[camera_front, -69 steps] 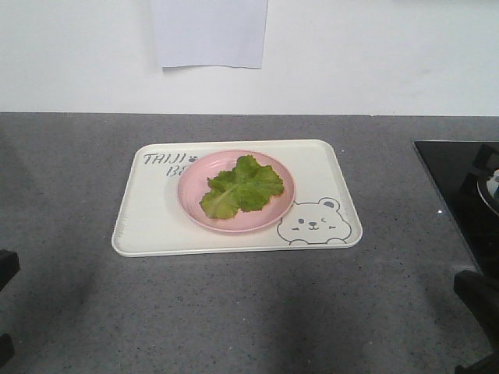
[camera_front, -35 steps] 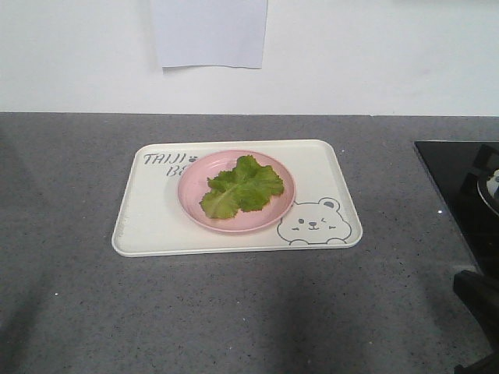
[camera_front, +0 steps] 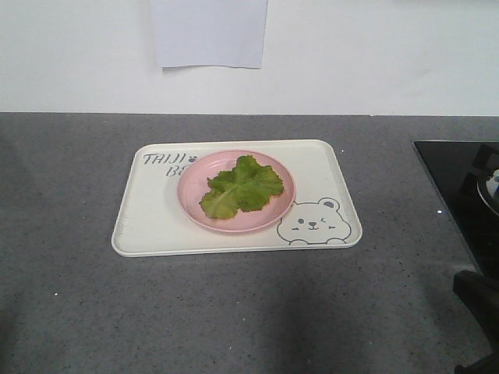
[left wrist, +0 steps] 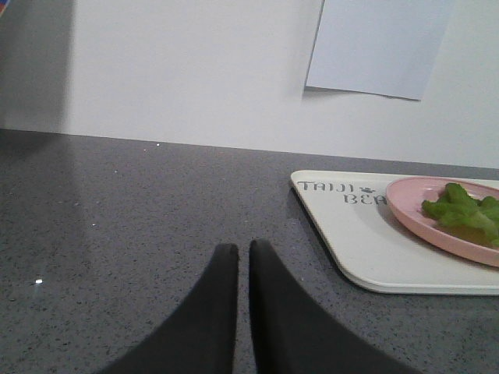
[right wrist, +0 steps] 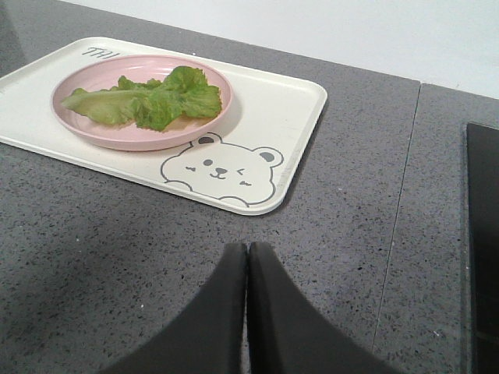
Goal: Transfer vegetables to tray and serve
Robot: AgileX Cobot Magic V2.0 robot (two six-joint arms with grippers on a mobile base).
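Lettuce (camera_front: 242, 187) rests on pink plate (camera_front: 191, 204) at centre frame, atop tray (camera_front: 148, 226). Left gripper (left wrist: 236, 253) and right gripper (right wrist: 247, 253) are both closed, empty. Risk: lifting the tray unevenly slides the plate off.

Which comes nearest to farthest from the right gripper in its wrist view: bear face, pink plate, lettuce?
From the right gripper, shut:
1. Bear face, straight ahead on the tray's near corner.
2. Pink plate, ahead-left.
3. Lettuce, lying on that plate.

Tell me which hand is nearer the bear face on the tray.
Right. The right hand sits off to the right of the bear face, fingers shut. The left hand is off the tray's opposite, lettered end.
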